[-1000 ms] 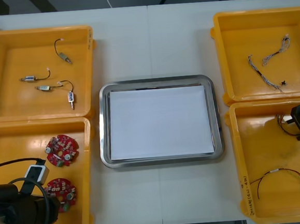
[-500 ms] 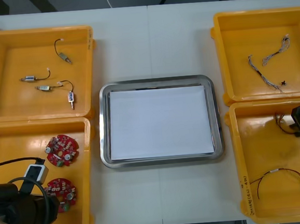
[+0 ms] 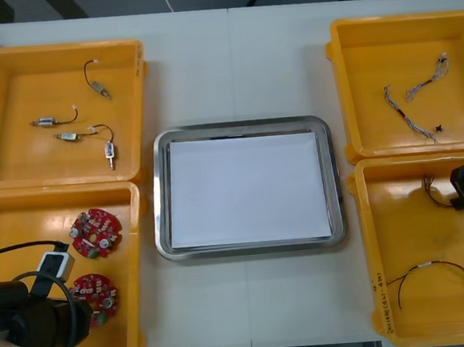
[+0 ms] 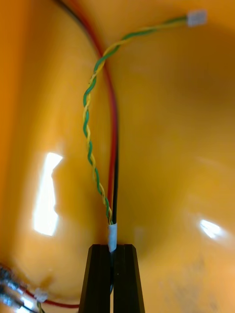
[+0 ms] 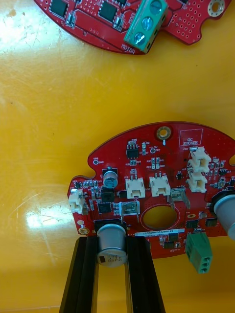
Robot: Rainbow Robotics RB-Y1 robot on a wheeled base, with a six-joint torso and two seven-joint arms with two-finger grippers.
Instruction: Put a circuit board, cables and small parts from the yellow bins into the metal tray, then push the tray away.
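My left gripper is shut on a silver can-shaped part at the edge of a round red circuit board, which lies flat on the bin floor. From the front, this gripper sits low in the near left yellow bin, at the nearer board. My right gripper is shut on the white sleeve of a cable with red, black and twisted yellow-green wires. It shows at the right edge, over the near right bin. The metal tray, white inside, lies between the bins.
A second red board lies beyond the held one. The far left bin holds small metal parts, the far right bin blue and white cables. Another red and black cable lies in the near right bin.
Both grippers have shut: the left on the board's silver part, the right on the cable. The cable end by the right gripper has shifted slightly.
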